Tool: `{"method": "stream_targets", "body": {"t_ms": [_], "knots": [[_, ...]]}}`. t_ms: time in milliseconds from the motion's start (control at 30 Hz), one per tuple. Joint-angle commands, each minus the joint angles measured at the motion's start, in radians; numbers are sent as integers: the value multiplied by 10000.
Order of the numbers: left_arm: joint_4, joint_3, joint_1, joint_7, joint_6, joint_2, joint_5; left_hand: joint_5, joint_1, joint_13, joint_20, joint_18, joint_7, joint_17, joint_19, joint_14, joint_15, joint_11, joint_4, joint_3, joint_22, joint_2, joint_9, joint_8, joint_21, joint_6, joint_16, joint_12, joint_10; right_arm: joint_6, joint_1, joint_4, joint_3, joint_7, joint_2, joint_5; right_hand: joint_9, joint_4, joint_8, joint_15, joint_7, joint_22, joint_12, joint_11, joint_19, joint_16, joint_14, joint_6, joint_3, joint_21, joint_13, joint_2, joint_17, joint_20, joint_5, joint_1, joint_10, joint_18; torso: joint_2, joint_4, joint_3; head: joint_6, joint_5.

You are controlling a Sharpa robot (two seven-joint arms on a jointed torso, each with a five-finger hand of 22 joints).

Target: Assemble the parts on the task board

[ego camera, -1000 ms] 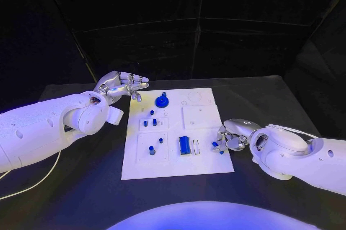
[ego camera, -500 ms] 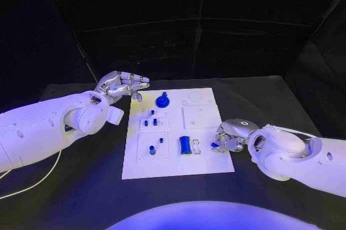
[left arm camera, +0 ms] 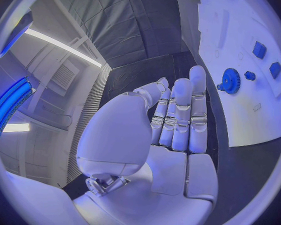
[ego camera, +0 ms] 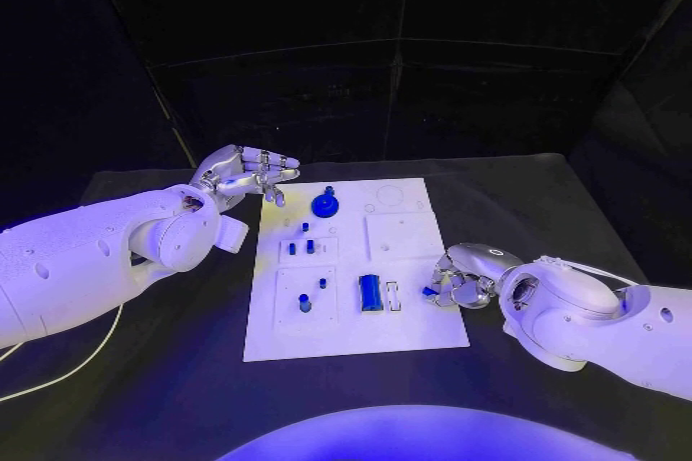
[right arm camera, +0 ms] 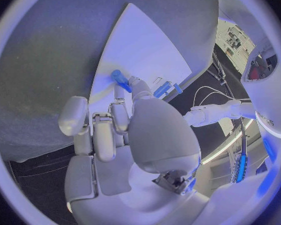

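We see the black table (ego camera: pixel 144 381), matte and dark, carrying the white task board (ego camera: pixel 411 326), a flat rectangular plate with shallow recessed squares and faint engraved outlines. Our right hand (ego camera: pixel 464 281) sits at the board's right edge, near side, fingers curled in around a small blue part (ego camera: pixel 431 292); in the right wrist view a short blue peg-like piece (right arm camera: pixel 120 80) shows at the fingertips over the board, so we judge it pinched, though how firm that grip is we cannot tell. Our left hand (ego camera: pixel 245 171) hovers off the board's far left corner, fingers loosely bent and apart, holding nothing. The chief risk, as we read it, lies in that small pinch: the part is smooth, hard-looking plastic, and metal fingertips could let it twist or slip if it meets a socket off-axis, dropping it onto the board or off the edge to the table. A sweep of the curled fingers could also knock the blue rectangular block (ego camera: pixel 369 290) lying just to the left. Farther off, the round toothed blue gear (ego camera: pixel 325 202) and the small blue pegs (ego camera: pixel 299 246) stand in the left column, well apart from the working hand.
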Motion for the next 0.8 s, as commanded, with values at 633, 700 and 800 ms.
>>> {"method": "stream_targets", "body": {"t_ms": [633,700,800], "knots": [[41,-11,12,33,97,-5,31,21,-80,-12,-8,133,18,-15,-68,-52,19,4,16,-47,-15,16,-12,38,-49,-66,19,29,-77,-1647,-55,14,-55,525,574,2488,145,401,29,-46,-39,131,91,-75,82,115,886,137,1412,117,147,-390,1899,-33,-82,-480,229,27,23,-15,-11,-6,22],[47,-11,12,32,100,-5,31,21,-80,-12,-8,133,18,-15,-68,-52,19,4,16,-47,-15,16,-12,38,-49,-66,19,29,-77,-1612,-55,-29,-55,542,687,2633,154,453,31,-47,-43,148,117,-78,91,122,888,151,1483,125,168,-432,1911,-34,-93,-580,248,25,22,-8,-6,-5,31],[55,-11,12,33,102,-9,31,21,-80,-12,-8,133,18,-15,-68,-52,19,4,16,-47,-15,16,-12,38,-49,-66,19,29,-77,-1573,-56,-85,-55,568,849,2766,164,501,36,-49,-50,180,142,-82,110,137,895,169,1550,143,188,-473,1939,-36,-101,-677,267,19,21,-12,-3,-12,43]]}}
